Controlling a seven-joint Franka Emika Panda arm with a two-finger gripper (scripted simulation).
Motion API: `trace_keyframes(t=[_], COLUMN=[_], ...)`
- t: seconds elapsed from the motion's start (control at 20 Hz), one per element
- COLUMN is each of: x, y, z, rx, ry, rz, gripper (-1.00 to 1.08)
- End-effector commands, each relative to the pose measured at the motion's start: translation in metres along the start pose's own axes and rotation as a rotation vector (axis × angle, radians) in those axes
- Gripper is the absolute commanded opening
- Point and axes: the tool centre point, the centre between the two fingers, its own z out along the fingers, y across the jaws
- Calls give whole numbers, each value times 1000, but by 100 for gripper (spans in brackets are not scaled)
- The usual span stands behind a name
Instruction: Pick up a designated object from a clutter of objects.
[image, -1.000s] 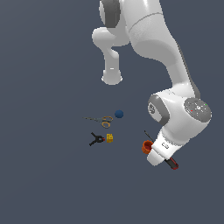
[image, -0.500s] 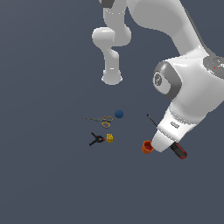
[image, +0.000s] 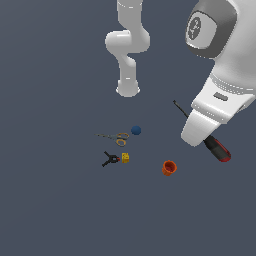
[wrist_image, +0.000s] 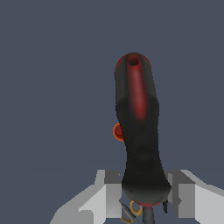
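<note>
In the exterior view, the white arm reaches in from the top and its large wrist fills the upper corner on the exterior view's right. The screwdriver is lifted above the tabletop. Its black handle with the red tip comes out below the gripper, and its thin dark shaft points out on the other side, up toward the arm's base. The gripper itself is mostly hidden here by its own white body. The orange cup stands on the tabletop near the screwdriver, on the side toward the exterior view's left. Farther from the screwdriver in that same direction lie the blue ball, the scissors, the yellow block and the black clamp. The clamp is just beside the block.

In the wrist view, the gripper pinches the screwdriver at the thick base of the handle, with one grey finger on each side. The orange cup shows partly behind the handle, and the scissors show by its base.
</note>
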Motion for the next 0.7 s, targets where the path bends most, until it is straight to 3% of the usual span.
trace_keyframes(t=[0.0, 0.3, 0.65], x=[-5, -12, -15], y=[-1, -1, 0], z=[-29, -82, -114], rx=[1, 1, 1], ry=[1, 1, 1], rz=[0, 0, 1], gripper=[-100, -100, -100])
